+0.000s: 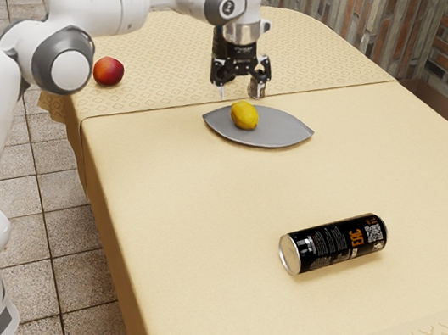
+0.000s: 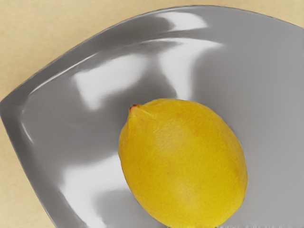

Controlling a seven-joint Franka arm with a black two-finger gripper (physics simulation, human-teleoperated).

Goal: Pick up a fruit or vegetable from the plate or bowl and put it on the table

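We hold our gripper (image 1: 240,91) just above the lemon (image 1: 245,116), fingers apart, touching nothing. The lemon sits on the grey plate (image 1: 282,131), nearer its ten o'clock tip in the exterior view. With the plate as that view's dial centre, we see a red fruit (image 1: 108,71) at ten o'clock and a black can (image 1: 336,243) lying on its side at five o'clock, both on the table (image 1: 191,225)

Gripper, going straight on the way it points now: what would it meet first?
Probably the lemon, which sits on the gray plate below the downward-pointing gripper; depth is hard to judge, and the open fingers might straddle it instead.
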